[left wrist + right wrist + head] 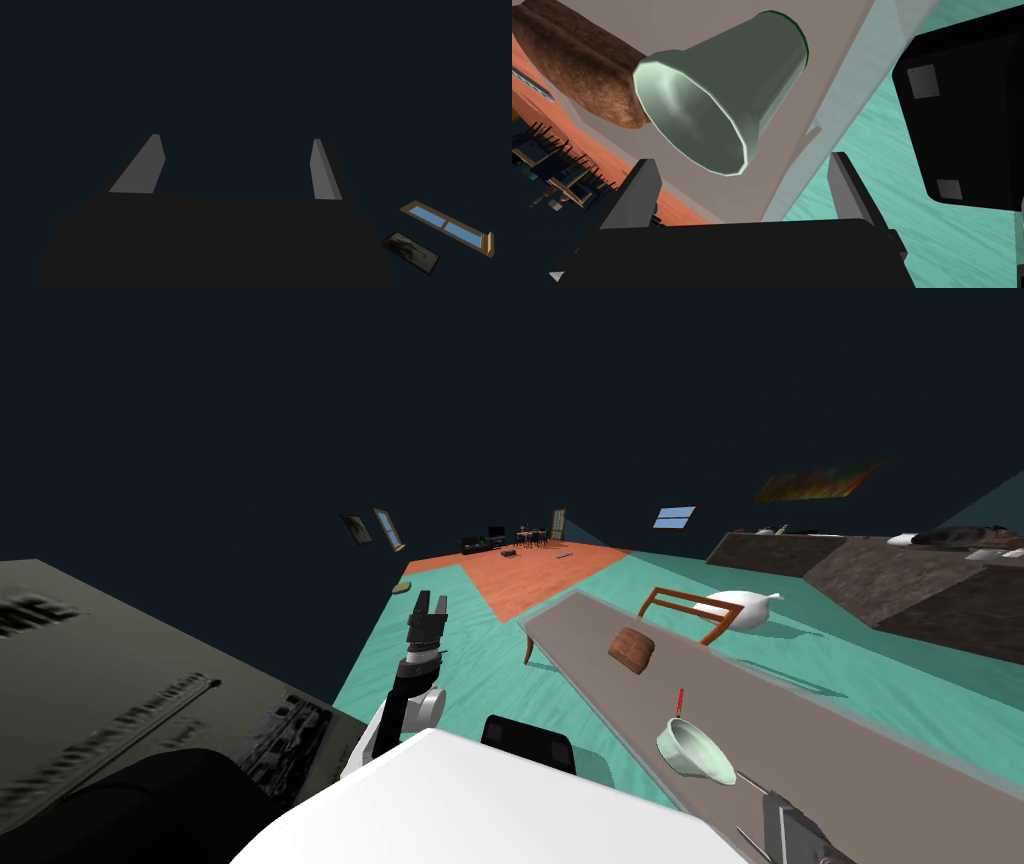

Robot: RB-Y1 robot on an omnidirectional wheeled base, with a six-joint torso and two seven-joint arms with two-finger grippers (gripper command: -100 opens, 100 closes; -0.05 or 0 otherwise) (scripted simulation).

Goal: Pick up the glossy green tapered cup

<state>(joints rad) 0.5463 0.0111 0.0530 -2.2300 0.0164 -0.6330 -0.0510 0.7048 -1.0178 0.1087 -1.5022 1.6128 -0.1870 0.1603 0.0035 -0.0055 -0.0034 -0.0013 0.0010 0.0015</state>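
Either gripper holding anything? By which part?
Nothing held. The right gripper is open, fingers short of the rim of the green cup; the left gripper is open too.

Left gripper [235, 142]: flat dark box, two light grey blade fingers [140, 170] tapering to slim tips. Right gripper [742, 167] matches it, dark box, grey blades. Left arm [425, 703] shows white shells and black joints.

The way from the right gripper [742, 161], its fingers spread, to the pale green tapered cup [732, 85] is open over the bare long grey-brown table [820, 748]. A thin red stick [680, 702] rises just behind the cup. A brown rounded lump [631, 649] sits farther along the table.
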